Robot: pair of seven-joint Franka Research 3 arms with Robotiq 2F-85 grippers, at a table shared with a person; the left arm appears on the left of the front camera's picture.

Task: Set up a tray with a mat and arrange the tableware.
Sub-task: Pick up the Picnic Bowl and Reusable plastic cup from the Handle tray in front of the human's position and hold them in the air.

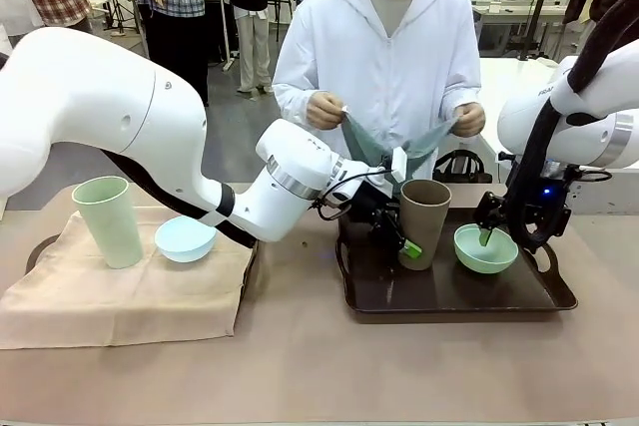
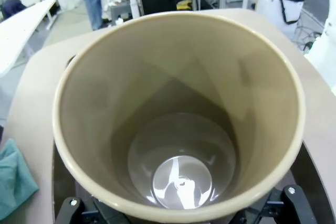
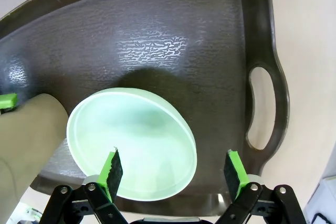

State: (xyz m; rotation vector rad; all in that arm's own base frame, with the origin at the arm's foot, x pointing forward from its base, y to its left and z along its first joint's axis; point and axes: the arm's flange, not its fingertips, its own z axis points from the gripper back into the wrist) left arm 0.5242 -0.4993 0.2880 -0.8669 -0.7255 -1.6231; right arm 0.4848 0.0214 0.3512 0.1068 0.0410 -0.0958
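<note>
A brown cup (image 1: 424,221) stands upright on the dark tray (image 1: 449,298). My left gripper (image 1: 399,238) is open at the cup's lower left side, and the left wrist view looks down into the cup (image 2: 178,119) between the fingers (image 2: 71,209). A pale green bowl (image 1: 485,248) sits on the same tray to the right. My right gripper (image 3: 173,169) is open over the bowl (image 3: 131,140), one pad inside the near rim and one outside. A pale green cup (image 1: 107,219) and a light blue bowl (image 1: 185,238) rest on a beige mat (image 1: 130,296) at the left.
The person at the far side holds a teal cloth (image 1: 394,147) in both hands above the dark tray. A corner of it shows in the left wrist view (image 2: 13,179). A dark tray rim (image 1: 35,251) peeks from under the beige mat. The tray handle (image 3: 262,108) lies right of the bowl.
</note>
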